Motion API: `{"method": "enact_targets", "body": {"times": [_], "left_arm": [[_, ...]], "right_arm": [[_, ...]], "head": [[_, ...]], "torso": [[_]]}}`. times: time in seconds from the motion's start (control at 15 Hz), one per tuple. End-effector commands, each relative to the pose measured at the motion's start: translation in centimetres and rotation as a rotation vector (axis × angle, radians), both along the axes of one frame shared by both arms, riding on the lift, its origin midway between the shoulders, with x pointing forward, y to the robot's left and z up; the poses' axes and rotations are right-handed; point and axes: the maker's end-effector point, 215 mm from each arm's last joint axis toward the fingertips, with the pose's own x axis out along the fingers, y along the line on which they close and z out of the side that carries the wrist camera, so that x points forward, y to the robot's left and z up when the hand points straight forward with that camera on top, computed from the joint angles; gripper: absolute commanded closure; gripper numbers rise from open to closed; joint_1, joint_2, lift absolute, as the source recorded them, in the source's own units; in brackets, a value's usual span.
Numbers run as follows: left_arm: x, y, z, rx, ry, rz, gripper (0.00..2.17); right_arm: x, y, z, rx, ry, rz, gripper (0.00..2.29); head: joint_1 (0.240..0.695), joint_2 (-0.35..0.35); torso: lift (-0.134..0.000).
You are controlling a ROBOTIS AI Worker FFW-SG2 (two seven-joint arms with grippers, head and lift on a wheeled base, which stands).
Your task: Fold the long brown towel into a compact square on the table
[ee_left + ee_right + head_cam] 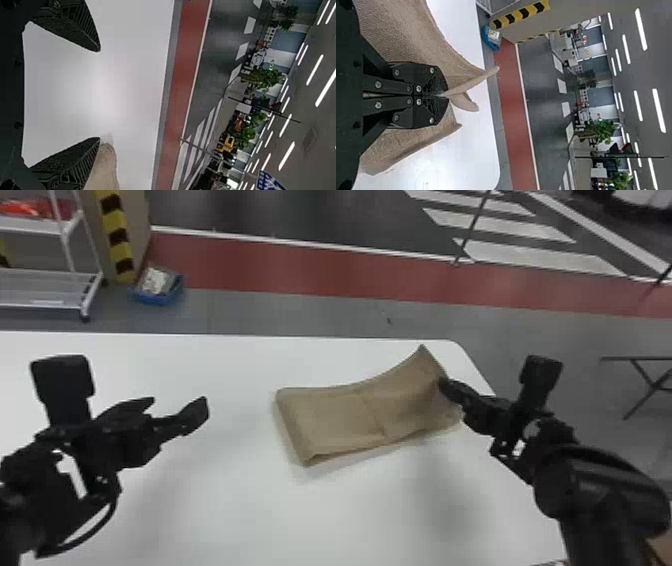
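The brown towel [345,415] lies as a folded strip on the right half of the white table, its right end lifted. At that right end is my right gripper [444,382]; in the right wrist view the right gripper [445,95] is shut on a pinched fold of the towel [415,35], with cloth draping on both sides. My left gripper [177,407] stands open above the table, left of the towel and apart from it. In the left wrist view, the left gripper [99,95] has its fingers wide apart, with part of the towel [104,168] beyond one finger.
The white table [210,500] has its far edge and rounded far right corner just beyond the towel. On the floor behind are a white rack [50,275] and a blue bin [159,296].
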Motion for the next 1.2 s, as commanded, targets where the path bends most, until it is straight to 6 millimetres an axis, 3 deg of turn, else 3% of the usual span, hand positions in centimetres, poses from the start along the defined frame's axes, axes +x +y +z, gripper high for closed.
{"method": "enact_targets", "body": {"times": [0.0,0.27,0.4,0.6,0.93,1.0,1.07,1.13], "left_arm": [[0.1,0.0,0.2,0.0,-0.003,0.001,0.09],[0.1,0.1,0.1,0.003,-0.002,0.002,0.09],[0.1,0.1,0.0,0.004,-0.001,0.002,0.09],[0.0,0.1,-0.1,0.002,0.001,0.001,0.09],[-0.1,0.2,-0.6,0.004,0.009,0.001,0.09],[-0.1,0.2,-0.6,0.005,0.009,0.002,0.09],[-0.1,0.2,-0.6,0.006,0.009,0.003,0.09],[-0.1,0.2,-0.6,0.006,0.009,0.003,0.09]], "right_arm": [[0.1,-0.6,-1.6,-0.019,0.025,-0.008,1.3],[0.1,-0.9,-1.5,-0.027,0.023,-0.007,1.3],[0.2,-0.7,0.3,-0.016,-0.011,0.003,1.3],[0.5,-2.4,2.1,-0.039,-0.032,-0.014,1.3],[0.8,-3.0,-1.5,-0.075,0.026,-0.02,1.29],[0.9,-3.2,-1.4,-0.108,0.013,-0.026,1.17],[1.1,-3.5,-1.1,-0.123,-0.006,-0.036,0.9],[1.2,-3.5,-0.6,-0.13,-0.027,-0.04,0.48]], "head": [[0.695,-0.273],[0.695,-0.278],[0.695,-0.28],[0.695,-0.279],[0.695,-0.295],[0.695,-0.298],[0.695,-0.298],[0.695,-0.299]], "torso": [[-0.128],[-0.128],[-0.128],[-0.128],[-0.128],[-0.128],[-0.128],[-0.128]]}}
